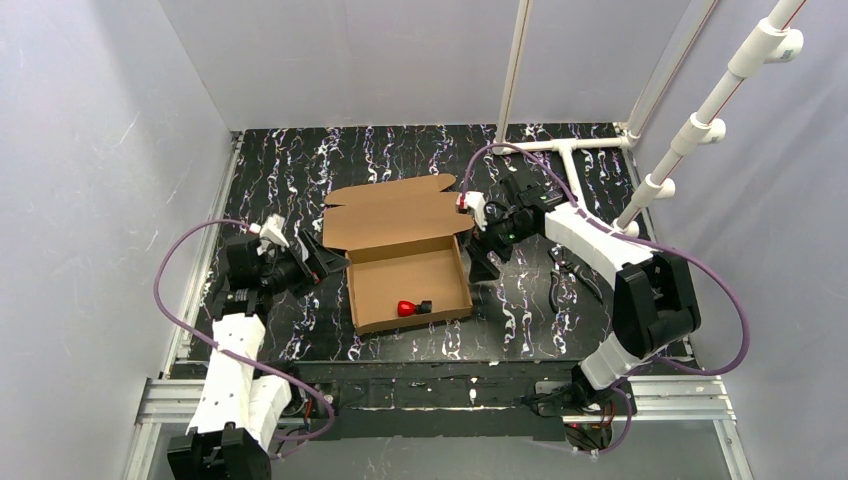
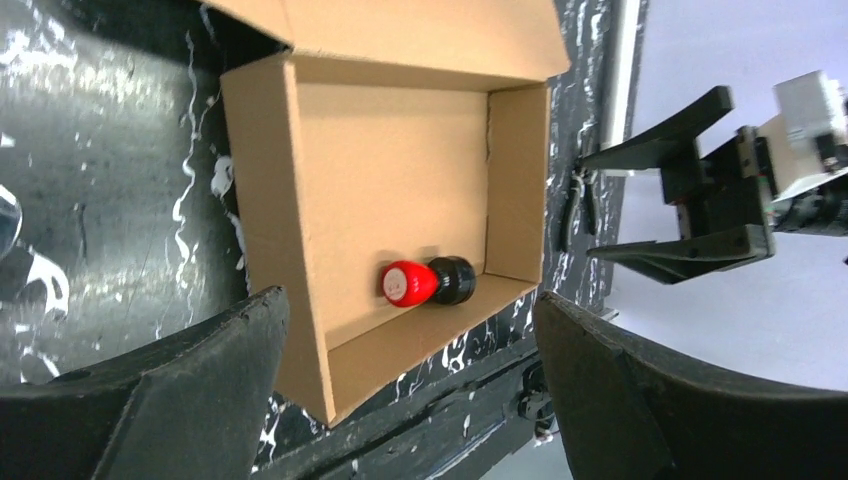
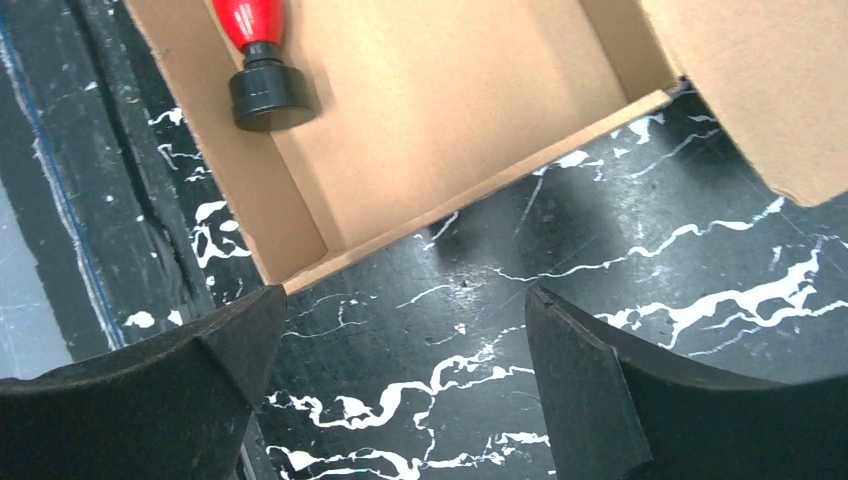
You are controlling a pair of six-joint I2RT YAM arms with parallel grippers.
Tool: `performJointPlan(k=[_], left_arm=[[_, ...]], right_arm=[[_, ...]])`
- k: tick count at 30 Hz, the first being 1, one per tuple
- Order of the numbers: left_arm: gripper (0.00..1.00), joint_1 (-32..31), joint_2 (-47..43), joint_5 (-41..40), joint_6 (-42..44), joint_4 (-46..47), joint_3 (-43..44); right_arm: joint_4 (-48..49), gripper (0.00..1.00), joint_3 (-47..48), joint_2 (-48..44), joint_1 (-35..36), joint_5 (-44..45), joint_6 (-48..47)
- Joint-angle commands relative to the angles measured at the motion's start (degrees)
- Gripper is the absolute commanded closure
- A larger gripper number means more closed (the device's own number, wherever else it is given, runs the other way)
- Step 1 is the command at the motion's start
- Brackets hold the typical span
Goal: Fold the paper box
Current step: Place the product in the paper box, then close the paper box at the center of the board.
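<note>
The brown cardboard paper box [image 1: 405, 270] stands formed in the middle of the table, its lid flap [image 1: 395, 212] open and leaning back. A red and black stamp-like object [image 1: 412, 308] lies inside near the front wall; it also shows in the left wrist view [image 2: 425, 282] and the right wrist view [image 3: 255, 50]. My left gripper [image 1: 325, 260] is open and empty just left of the box [image 2: 380, 170]. My right gripper [image 1: 483, 258] is open and empty just right of the box [image 3: 420, 120], above bare table.
The table top [image 1: 560, 320] is black marble-patterned. White pipes [image 1: 570, 150] stand at the back right. Black pliers [image 1: 565, 285] lie right of the box, near the right arm. Grey walls close in both sides.
</note>
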Motion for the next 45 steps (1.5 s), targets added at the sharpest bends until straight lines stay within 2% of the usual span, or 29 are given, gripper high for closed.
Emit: performJointPlan(k=[1, 3, 6, 8, 10, 12, 14, 19, 24, 29, 35, 41, 45], left_arm=[[0.14, -2.7, -1.7, -8.0, 2.3, -9.7, 2.2], [0.25, -5.5, -1.2, -12.4, 2.9, -11.8, 3.9], [0.27, -10.8, 0.8, -18.9, 3.1, -14.5, 6.8], [0.33, -12.9, 2.0, -21.0, 3.0, -15.0, 8.0], [0.33, -14.3, 3.0, -22.1, 2.7, -15.7, 8.4], [0.33, -15.7, 3.4, -23.5, 2.0, -15.8, 8.0], [0.32, -16.7, 4.3, -25.6, 1.0, -15.4, 7.2], [0.31, -18.3, 9.3, -27.1, -2.3, -12.8, 6.6], [0.31, -20.5, 10.9, -28.5, -7.3, -7.7, 5.1], [0.33, -22.3, 16.6, -30.3, -9.4, -2.0, 3.8], [0.58, -24.2, 26.7, -34.4, -7.2, -1.8, 7.8], [0.98, -25.2, 30.1, -42.0, -5.9, -5.3, 12.9], [1.0, -23.9, 29.4, -46.0, -3.5, -10.9, 20.0]], right_arm=[[2.7, 0.04, 2.6, -0.9, 0.0, 4.7, 1.3], [3.5, 0.08, 2.3, -1.5, -0.1, 6.4, 1.5], [4.1, 0.16, 0.9, -2.5, 0.0, 7.9, 1.4], [2.5, 0.24, 1.0, -3.1, -0.1, 12.8, -1.3], [0.9, 0.36, 1.4, -4.3, -3.2, 16.6, -3.7], [-1.3, 0.46, 1.1, -5.6, -7.3, 16.2, -5.7], [-3.3, 0.52, -0.1, -6.6, -9.9, 15.8, -7.6], [-5.8, 0.52, -3.5, -8.2, -13.3, 18.8, -9.3], [-12.8, 0.5, -5.0, -6.0, -15.6, 21.0, -10.2], [-9.4, 0.48, -7.9, -5.5, -15.6, 19.2, -7.7], [-8.9, 0.48, -6.3, -2.9, -16.1, 15.8, -7.6], [-7.7, 0.48, -6.5, -3.6, -16.9, 12.0, -7.9], [-6.8, 0.47, -7.5, -5.2, -17.5, 9.7, -8.2]])
